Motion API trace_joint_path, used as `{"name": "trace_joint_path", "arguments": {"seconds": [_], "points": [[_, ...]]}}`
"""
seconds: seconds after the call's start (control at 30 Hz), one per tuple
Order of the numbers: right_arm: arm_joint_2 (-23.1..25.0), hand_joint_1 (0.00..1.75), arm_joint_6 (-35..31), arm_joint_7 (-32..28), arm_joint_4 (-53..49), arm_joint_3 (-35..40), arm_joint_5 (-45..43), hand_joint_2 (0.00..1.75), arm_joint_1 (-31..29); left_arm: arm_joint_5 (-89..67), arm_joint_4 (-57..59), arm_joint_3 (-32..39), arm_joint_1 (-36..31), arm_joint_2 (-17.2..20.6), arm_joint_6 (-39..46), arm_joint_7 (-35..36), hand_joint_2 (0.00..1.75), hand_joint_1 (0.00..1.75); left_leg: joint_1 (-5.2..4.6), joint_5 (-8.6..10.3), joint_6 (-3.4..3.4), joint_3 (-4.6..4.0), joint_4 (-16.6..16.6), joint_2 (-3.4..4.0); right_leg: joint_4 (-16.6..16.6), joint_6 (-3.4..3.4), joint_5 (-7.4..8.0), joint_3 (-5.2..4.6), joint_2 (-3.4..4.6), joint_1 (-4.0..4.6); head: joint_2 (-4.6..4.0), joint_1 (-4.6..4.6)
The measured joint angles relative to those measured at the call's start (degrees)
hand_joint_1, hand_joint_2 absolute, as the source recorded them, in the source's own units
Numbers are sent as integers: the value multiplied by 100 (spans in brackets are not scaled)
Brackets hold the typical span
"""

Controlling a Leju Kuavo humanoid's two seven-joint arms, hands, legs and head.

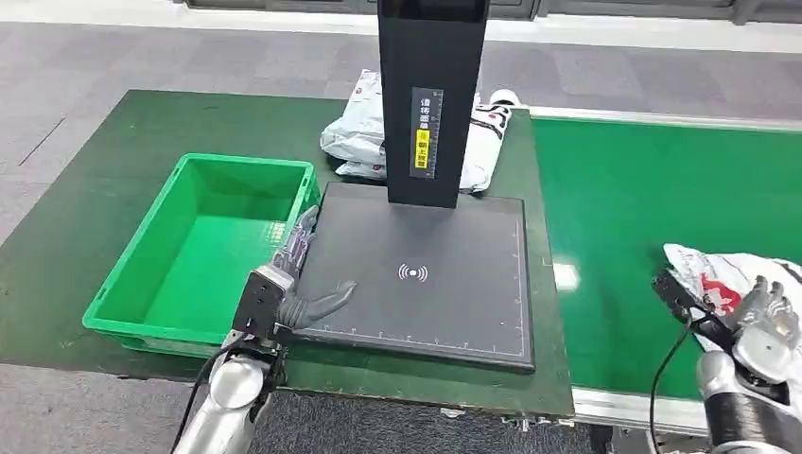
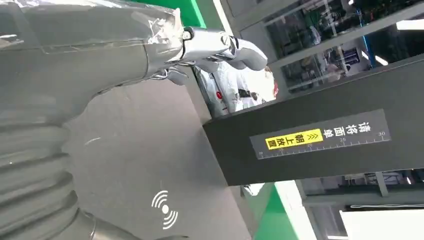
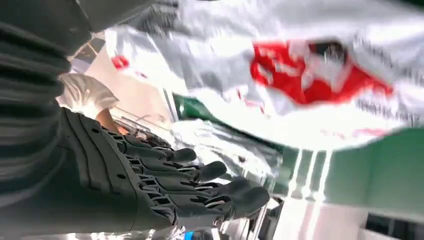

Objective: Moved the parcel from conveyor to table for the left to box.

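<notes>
Right hand, fingers spread, reaches the parcel on the conveyor; left hand rests open-fingered, transfer and boxing undone.

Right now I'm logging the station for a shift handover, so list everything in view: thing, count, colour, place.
parcel: one, white with red print, on the conveyor by the right hand.
parcels: a pile, count unclear, white-grey, on the table behind the scanner column.
bin: one, green, on the table's left part, nothing visible inside.
scanner pad: one, black with a white wireless mark, mid-table.
scanner column: one, black with a yellow label, upright at the pad's far edge.
table: one, dark green top.
conveyor: one, bright green belt, right of the table.
left hand: grey, fingers spread, resting at the pad's left edge.
right hand: silver-grey, at the parcel's near edge; grasp unclear.
</notes>
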Motion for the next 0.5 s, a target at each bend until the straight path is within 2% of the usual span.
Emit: {"name": "trace_joint_path", "arguments": {"seconds": [0.27, 0.5], "points": [[-50, 0, -483, 61, -4, 13, 7, 175, -264, -7, 0, 2, 1, 0, 70, 0, 175, 0, -1, 0, 0, 0, 0, 1, 0, 0, 0, -1, 2, -2, 0, 0], [-79, 0, -457, 107, 408, 35, 144, 175, -657, 57, 33, 2, 1, 2, 166, -87, 175, 0, -1, 2, 1, 0, 0, -1, 0, 1, 0, 0, -2, -1, 0, 0]]}}
